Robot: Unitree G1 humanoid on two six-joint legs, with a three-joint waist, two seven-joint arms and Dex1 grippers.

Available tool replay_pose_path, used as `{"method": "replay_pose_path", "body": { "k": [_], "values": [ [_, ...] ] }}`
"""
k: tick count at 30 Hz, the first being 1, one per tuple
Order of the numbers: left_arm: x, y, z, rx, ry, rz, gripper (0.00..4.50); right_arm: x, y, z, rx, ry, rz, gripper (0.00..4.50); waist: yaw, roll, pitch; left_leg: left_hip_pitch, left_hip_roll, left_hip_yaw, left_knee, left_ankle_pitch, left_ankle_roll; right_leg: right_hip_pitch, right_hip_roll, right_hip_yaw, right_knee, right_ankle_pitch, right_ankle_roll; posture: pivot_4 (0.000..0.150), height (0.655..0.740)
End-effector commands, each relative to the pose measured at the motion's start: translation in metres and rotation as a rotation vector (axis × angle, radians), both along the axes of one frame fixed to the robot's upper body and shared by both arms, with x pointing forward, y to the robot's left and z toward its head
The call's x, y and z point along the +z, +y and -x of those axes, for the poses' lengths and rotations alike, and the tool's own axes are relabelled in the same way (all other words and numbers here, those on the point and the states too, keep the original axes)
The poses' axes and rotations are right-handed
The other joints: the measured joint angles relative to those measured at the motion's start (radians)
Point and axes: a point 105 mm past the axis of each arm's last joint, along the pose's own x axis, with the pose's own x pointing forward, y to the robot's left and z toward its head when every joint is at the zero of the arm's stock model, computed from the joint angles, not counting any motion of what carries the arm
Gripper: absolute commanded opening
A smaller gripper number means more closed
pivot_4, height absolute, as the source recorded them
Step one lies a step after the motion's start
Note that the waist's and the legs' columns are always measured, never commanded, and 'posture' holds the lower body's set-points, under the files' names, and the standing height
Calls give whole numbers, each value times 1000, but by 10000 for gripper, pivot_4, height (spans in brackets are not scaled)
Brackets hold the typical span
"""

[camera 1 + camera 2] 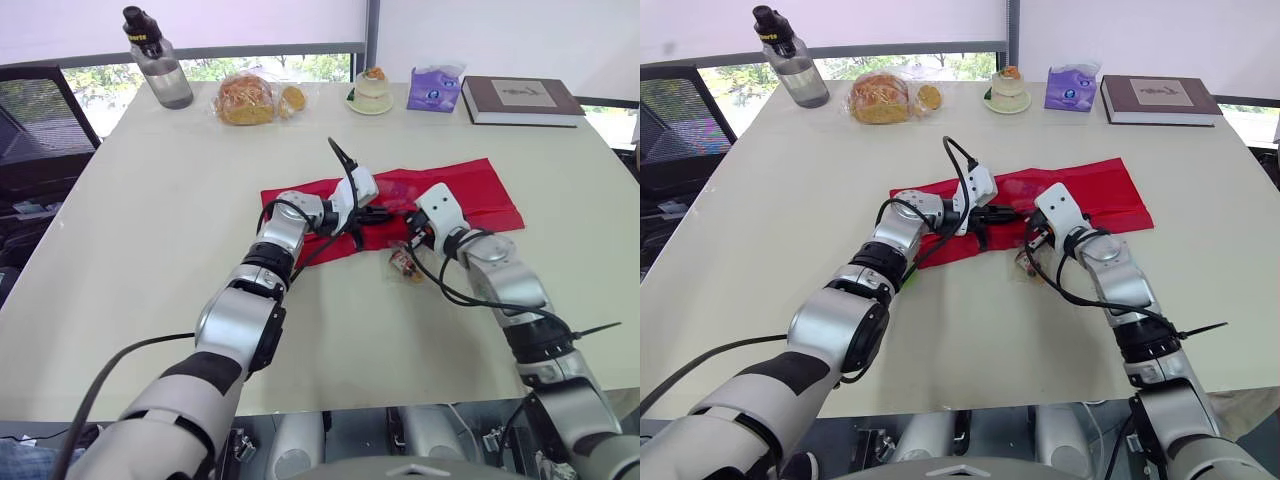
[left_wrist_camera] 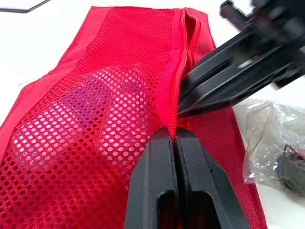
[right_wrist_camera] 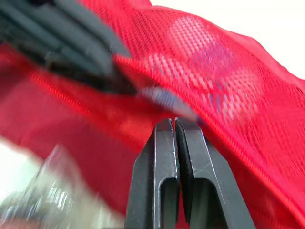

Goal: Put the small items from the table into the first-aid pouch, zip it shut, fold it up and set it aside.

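The red mesh first-aid pouch (image 1: pixel 470 190) lies flat in the middle of the table, its zipper line (image 2: pixel 180 57) partly parted. My left gripper (image 2: pixel 174 136) is shut, pinching the pouch's edge at the zipper seam. My right gripper (image 3: pixel 172 123) comes in from the opposite side, shut, with the pouch's open mouth at its fingertips. The two grippers nearly touch over the pouch's near edge. A blue-and-white item shows through the mesh (image 2: pixel 95 119). One small item in clear wrap (image 1: pixel 405 263) lies on the table just in front of the pouch, below my right gripper (image 1: pixel 408 228).
Along the far edge stand a water bottle (image 1: pixel 160 62), bagged bread (image 1: pixel 250 98), a small cake on a plate (image 1: pixel 372 90), a purple tissue pack (image 1: pixel 433 88) and a brown book (image 1: pixel 520 100). A black chair (image 1: pixel 30 130) is off the table's left side.
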Motion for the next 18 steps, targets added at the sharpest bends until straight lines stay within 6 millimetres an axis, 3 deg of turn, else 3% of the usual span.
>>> {"method": "replay_pose_path", "body": {
  "k": [1,5,11,15,18],
  "values": [
    [17,-9,0,-36,-48,29,0,13,8,-14,-32,-92,-32,1222,0,0,0,0,0,0,0,0,0,0,0,0,0,0,0,1500,7387],
    [18,-11,0,-44,-50,27,0,16,15,-24,-67,-138,-83,1222,1,0,0,0,0,0,0,0,0,0,0,0,0,0,0,1500,7387],
    [22,-7,-5,-8,-63,29,0,17,2,-13,-58,-163,-71,1222,3,0,0,-1,0,0,0,0,0,0,-1,0,-1,0,0,1500,7387],
    [24,-2,-9,21,-75,26,0,40,-14,15,22,-180,-146,1222,3,0,0,-1,0,0,0,0,0,0,-1,0,0,0,0,1500,7387],
    [25,0,-10,34,-70,34,0,56,-27,47,119,-204,-192,1222,-1,1,0,0,0,0,0,0,0,0,0,0,0,0,0,1500,7387]
  ]
}}
